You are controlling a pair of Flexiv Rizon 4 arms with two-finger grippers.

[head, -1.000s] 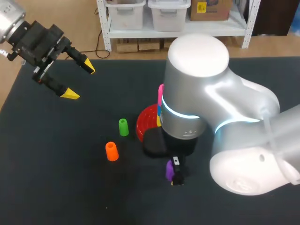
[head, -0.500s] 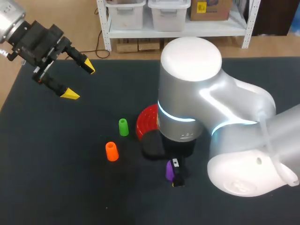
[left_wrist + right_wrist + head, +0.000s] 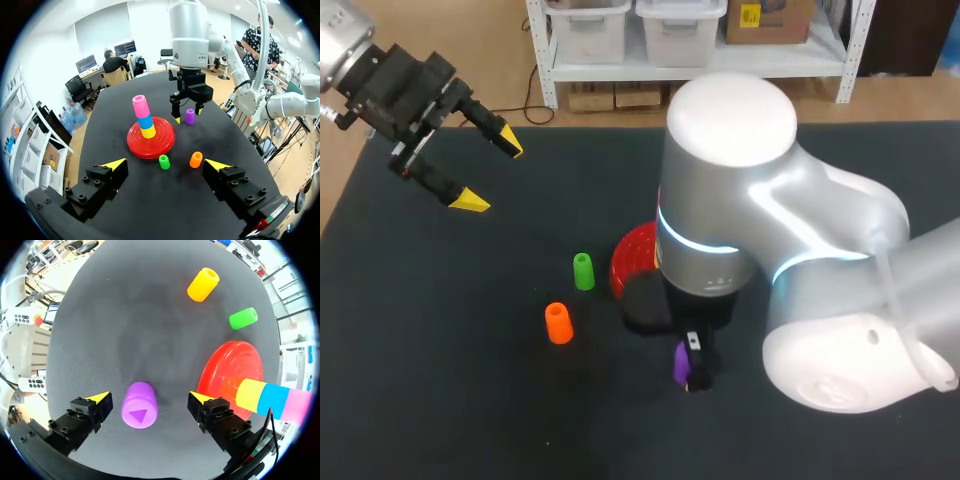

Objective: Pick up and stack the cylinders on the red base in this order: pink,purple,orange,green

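right wrist view: right gripper (image 3: 150, 399) released astride purple cylinder (image 3: 139, 407), not touching; centre, lower, clench evenly; red base (image 3: 632, 255) at its 11 o'clock in head view; left gripper (image 3: 490, 174) released.

No legible text; only a triangle mark (image 3: 139, 415) atop the purple cylinder (image 3: 138, 399)

A robotics lab: left arm (image 3: 380, 80) and right arm (image 3: 800, 260) over a black table (image 3: 470, 400).
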